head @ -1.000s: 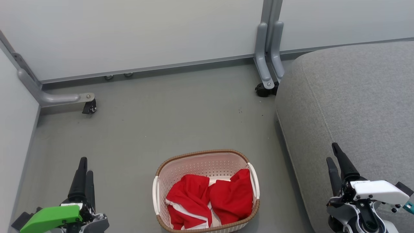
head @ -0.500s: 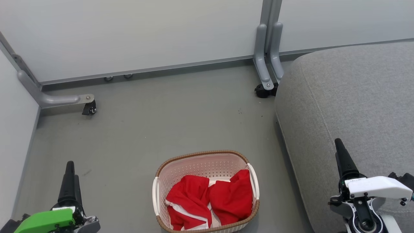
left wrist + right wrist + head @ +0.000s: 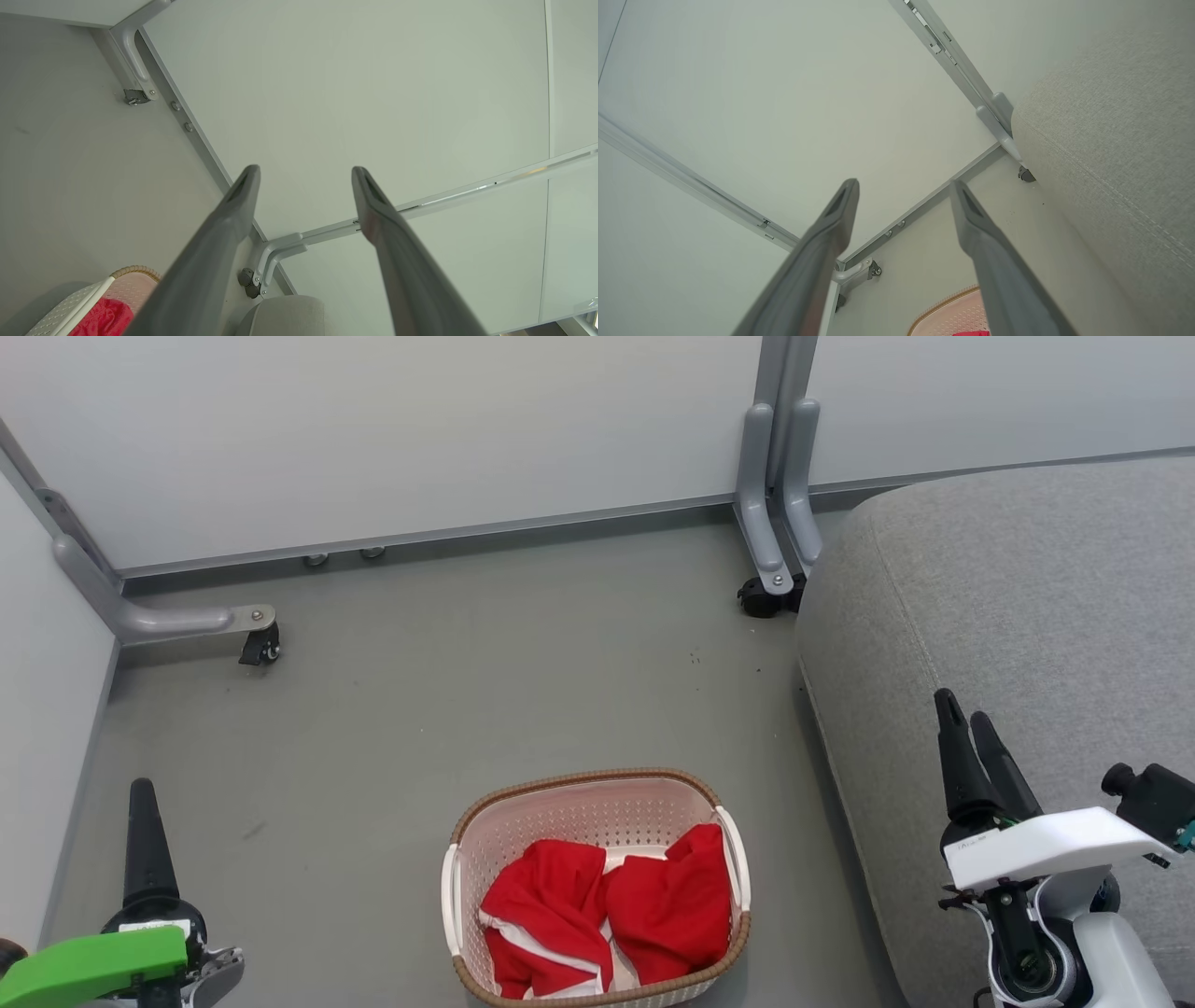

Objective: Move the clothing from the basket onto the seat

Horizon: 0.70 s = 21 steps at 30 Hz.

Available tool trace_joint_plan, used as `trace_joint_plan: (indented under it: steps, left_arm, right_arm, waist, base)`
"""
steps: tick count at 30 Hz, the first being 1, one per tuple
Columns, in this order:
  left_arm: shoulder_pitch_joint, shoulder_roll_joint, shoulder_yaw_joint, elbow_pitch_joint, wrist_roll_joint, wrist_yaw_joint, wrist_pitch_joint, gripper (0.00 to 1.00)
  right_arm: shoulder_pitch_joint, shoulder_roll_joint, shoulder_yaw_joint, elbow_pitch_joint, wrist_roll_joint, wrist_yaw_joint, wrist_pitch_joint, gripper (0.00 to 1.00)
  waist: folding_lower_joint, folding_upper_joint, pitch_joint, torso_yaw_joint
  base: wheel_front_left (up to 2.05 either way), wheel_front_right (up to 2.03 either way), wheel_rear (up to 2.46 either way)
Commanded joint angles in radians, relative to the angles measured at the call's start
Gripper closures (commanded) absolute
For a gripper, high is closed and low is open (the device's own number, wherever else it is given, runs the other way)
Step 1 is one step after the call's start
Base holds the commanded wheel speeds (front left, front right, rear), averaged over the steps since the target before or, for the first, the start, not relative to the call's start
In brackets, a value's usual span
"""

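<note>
Two crumpled red pieces of clothing (image 3: 607,910) with white trim lie side by side in the cream basket (image 3: 583,777) on the floor, at the bottom middle of the head view. The large grey seat (image 3: 1027,597) rises to the basket's right. My left gripper (image 3: 142,791) hangs over the floor well left of the basket, seen edge-on. In its wrist view the left gripper (image 3: 303,170) is open and empty, with the basket (image 3: 79,301) and clothing (image 3: 100,319) at lower left. My right gripper (image 3: 962,707) hovers over the seat's front part; in its wrist view the right gripper (image 3: 903,183) is open and empty.
Pale partition walls (image 3: 420,439) close off the back and left. Their grey feet on casters stand at the left (image 3: 257,644) and beside the seat's far corner (image 3: 767,595). Grey floor (image 3: 467,681) stretches between the basket and the walls.
My left gripper has slid left and slightly up in the head view. My right gripper has risen further up over the seat and turned markedly. The basket and clothing lie as before.
</note>
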Motion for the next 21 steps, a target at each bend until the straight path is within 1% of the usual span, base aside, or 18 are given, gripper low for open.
trace_joint_plan:
  steps: [1, 8, 16, 21]
  left_arm:
    - [-0.002, 0.006, 0.007, -0.029, 0.04, -0.001, -0.01, 0.0]
    - [0.007, 0.007, 0.029, -0.072, 0.169, -0.002, -0.032, 0.0]
    - [0.029, 0.008, -0.026, -0.126, 0.399, -0.001, -0.056, 0.0]
    - [0.04, 0.008, -0.072, -0.155, 0.524, 0.026, -0.07, 0.0]
  right_arm:
    - [-0.028, -0.01, 0.007, -0.025, -0.059, 0.0, -0.012, 0.0]
    - [-0.028, -0.02, 0.026, -0.047, -0.214, 0.0, -0.035, 0.0]
    - [-0.022, -0.029, 0.059, -0.055, -0.369, 0.0, -0.058, 0.0]
    - [-0.015, -0.025, 0.075, -0.051, -0.446, 0.0, -0.073, 0.0]
  waist:
    - [0.0, 0.0, 0.0, 0.001]
    - [0.0, 0.0, -0.003, 0.002]
    - [0.0, 0.0, -0.006, 0.002]
    - [0.0, 0.0, -0.007, 0.002]
  base:
    - [0.0, 0.0, 0.0]
    - [0.0, 0.0, 0.0]
    - [0.0, 0.0, 0.0]
    - [0.0, 0.0, 0.0]
